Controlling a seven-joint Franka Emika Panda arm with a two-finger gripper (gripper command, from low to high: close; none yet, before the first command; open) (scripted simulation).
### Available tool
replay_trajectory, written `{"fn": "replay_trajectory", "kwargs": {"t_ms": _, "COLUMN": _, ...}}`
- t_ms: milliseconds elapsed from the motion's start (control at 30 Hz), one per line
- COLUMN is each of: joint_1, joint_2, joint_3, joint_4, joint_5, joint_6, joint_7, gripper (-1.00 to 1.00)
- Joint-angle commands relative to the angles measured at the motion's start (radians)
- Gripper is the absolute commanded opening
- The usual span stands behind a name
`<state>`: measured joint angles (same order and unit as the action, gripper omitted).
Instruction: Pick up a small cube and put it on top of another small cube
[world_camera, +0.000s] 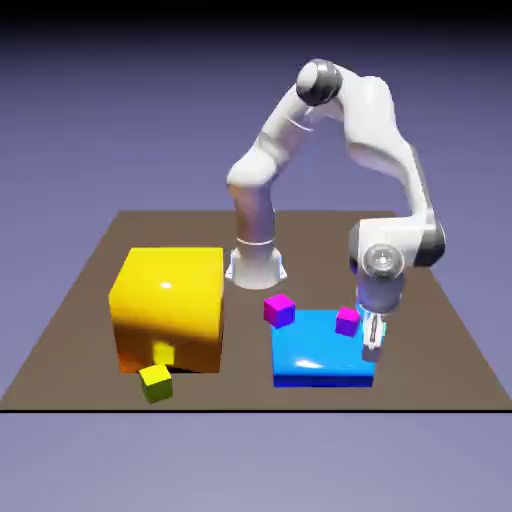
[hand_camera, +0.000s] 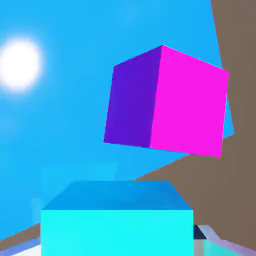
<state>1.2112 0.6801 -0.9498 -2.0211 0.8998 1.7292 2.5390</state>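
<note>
The small cyan cube (hand_camera: 117, 222) fills the bottom of the hand view, and my gripper (world_camera: 372, 346) is shut on it. Only a sliver of one finger tip (hand_camera: 204, 234) shows beside the cube's right edge. In the exterior view the fingers hide the cube. Just beyond it a magenta cube (hand_camera: 167, 102) rests near the edge of a flat blue block (hand_camera: 60, 125). In the exterior view my gripper hangs low over the blue block's (world_camera: 310, 355) right side, right beside that magenta cube (world_camera: 347, 320).
A second magenta cube (world_camera: 279, 310) sits at the blue block's far left corner. A large yellow block (world_camera: 168, 308) stands on the exterior view's left, with a small yellow cube (world_camera: 155, 382) in front of it. The robot's base (world_camera: 256, 265) stands behind.
</note>
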Motion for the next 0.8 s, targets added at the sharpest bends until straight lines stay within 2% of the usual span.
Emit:
{"fn": "replay_trajectory", "kwargs": {"t_ms": 0, "joint_1": -0.024, "joint_2": 0.031, "joint_3": -0.036, "joint_4": 0.004, "joint_5": 0.030, "joint_6": -0.010, "joint_7": 0.015, "gripper": -1.00}}
{"fn": "replay_trajectory", "kwargs": {"t_ms": 400, "joint_1": -0.334, "joint_2": 0.358, "joint_3": -0.444, "joint_4": -0.116, "joint_5": 0.270, "joint_6": 0.247, "joint_7": 0.358, "gripper": -1.00}}
{"fn": "replay_trajectory", "kwargs": {"t_ms": 667, "joint_1": -0.468, "joint_2": 0.290, "joint_3": -0.207, "joint_4": -0.111, "joint_5": 0.276, "joint_6": 0.456, "joint_7": 0.355, "gripper": -1.00}}
{"fn": "replay_trajectory", "kwargs": {"t_ms": 700, "joint_1": -0.468, "joint_2": 0.290, "joint_3": -0.207, "joint_4": -0.111, "joint_5": 0.276, "joint_6": 0.456, "joint_7": 0.355, "gripper": 1.00}}
{"fn": "replay_trajectory", "kwargs": {"t_ms": 767, "joint_1": -0.448, "joint_2": 0.301, "joint_3": -0.243, "joint_4": -0.112, "joint_5": 0.275, "joint_6": 0.424, "joint_7": 0.356, "gripper": 1.00}}
